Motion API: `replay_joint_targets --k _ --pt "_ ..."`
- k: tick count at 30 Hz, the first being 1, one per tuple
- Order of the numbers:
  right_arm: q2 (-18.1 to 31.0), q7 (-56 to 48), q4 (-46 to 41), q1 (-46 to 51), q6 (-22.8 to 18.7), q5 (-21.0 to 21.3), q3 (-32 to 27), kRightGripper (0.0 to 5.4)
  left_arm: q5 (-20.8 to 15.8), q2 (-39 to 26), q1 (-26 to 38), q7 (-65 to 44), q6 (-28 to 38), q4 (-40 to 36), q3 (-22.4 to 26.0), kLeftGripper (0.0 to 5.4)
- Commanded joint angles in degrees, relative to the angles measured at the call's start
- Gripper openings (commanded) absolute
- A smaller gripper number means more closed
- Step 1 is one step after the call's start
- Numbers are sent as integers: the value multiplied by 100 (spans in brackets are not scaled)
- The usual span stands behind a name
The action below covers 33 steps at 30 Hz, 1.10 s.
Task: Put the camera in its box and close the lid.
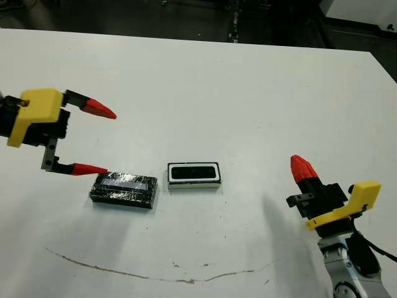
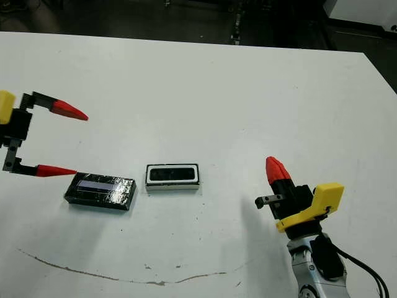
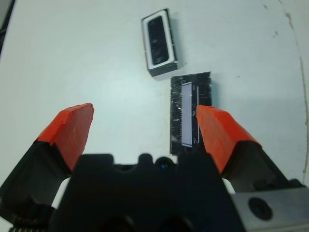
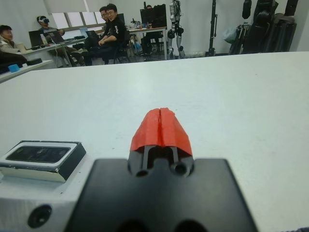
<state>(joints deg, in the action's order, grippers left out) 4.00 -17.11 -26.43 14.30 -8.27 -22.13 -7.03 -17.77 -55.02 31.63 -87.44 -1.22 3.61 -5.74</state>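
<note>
**Camera boxed, lid off**

Camera (image 1: 193, 172) lies inside the box (image 1: 194, 183) at mid-desk (image 1: 248, 93). Lid (image 1: 123, 189) flat on the desk just beside the box, on its left. Left pincer (image 1: 93, 139) spread wide, lower fingertip at the lid's far left corner. Right pincer (image 1: 303, 168) pressed together, empty, well apart.

white surface (image 1: 205, 81) showing a thin brownish curved streak, lid (image 1: 123, 189) looking glossy black with a pale bluish strip, box (image 1: 194, 175) showing white walls, black rim, black camera (image 1: 193, 172) lying inside, fingers (image 1: 98, 109) showing red, yellow brackets on grippers
</note>
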Motion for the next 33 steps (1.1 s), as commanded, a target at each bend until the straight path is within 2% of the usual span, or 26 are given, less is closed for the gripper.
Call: replay_joint_targets --k 1,9,12,18,21,23,30,33 --pt "71 55 -46 72 -54 -33 -9 1 -23 157 -53 -172 20 136 -125 540" --pt "72 33 6 59 -31 -75 4 1 -364 553 -311 -500 -207 533 -287 540" --pt "86 8 37 51 4 -82 1 1 -340 619 -441 -497 -118 547 -234 540" --pt "90 12 42 50 7 -85 28 1 -338 532 -410 -506 -186 555 -454 540" --pt "87 19 54 50 19 -67 42 1 -635 470 -304 -506 -592 668 -711 540" --pt "93 8 65 41 22 -79 43 1 -694 463 -278 -506 -707 704 -776 540" --pt "90 30 60 46 1 -76 52 1 -311 430 -151 -506 -874 615 -1020 540" --pt "97 -16 84 50 49 -74 64 1 -134 518 -202 -462 -786 618 -972 540"
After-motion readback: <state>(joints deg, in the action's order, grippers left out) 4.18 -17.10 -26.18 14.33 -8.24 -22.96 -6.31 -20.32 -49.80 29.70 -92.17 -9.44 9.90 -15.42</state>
